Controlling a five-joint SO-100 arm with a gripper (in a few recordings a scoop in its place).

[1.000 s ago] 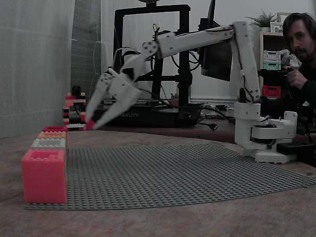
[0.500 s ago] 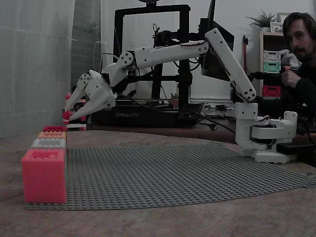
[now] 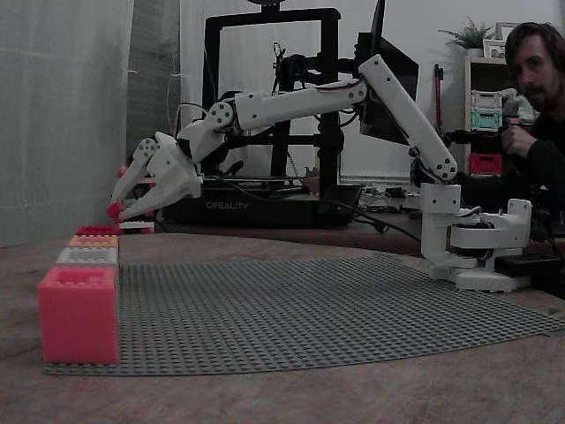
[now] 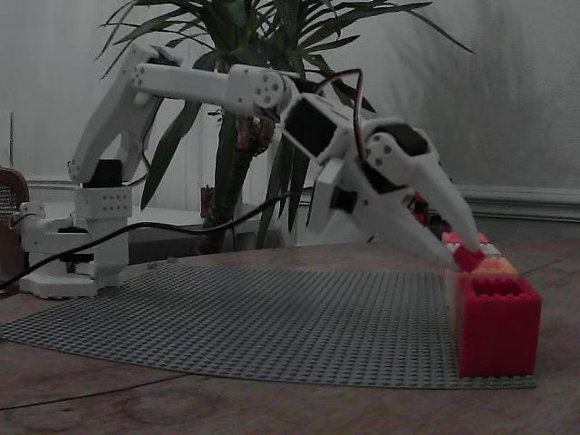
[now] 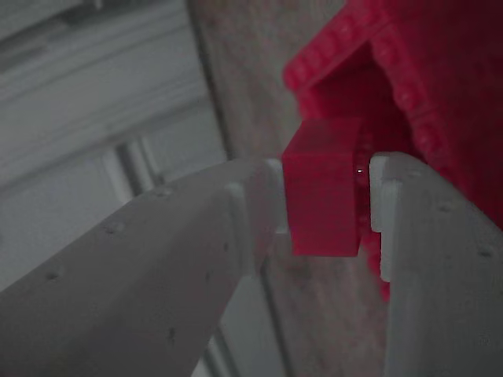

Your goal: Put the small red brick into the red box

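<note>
My white gripper (image 3: 117,210) is shut on the small red brick (image 3: 114,210), which is pinched at the fingertips. In this fixed view the brick hangs a little above the right end of the red box (image 3: 97,230), a low red strip at the far end of a row of boxes. The other fixed view shows the gripper (image 4: 467,257) tilted down with the brick (image 4: 469,258) just over the row. In the wrist view the brick (image 5: 318,177) sits between both fingers (image 5: 236,228), and the open red box (image 5: 416,71) lies right behind it.
The row on the grey baseplate (image 3: 309,309) also holds an orange box (image 3: 93,241), a grey box (image 3: 86,256) and a big pinkish-red block (image 3: 78,314) nearest the camera. The arm's base (image 3: 468,238) stands at the right. A person sits behind it, and a 3D printer stands at the back.
The arm has stretched out to the left, carrying the red brick from right of the row to just over the red box.
</note>
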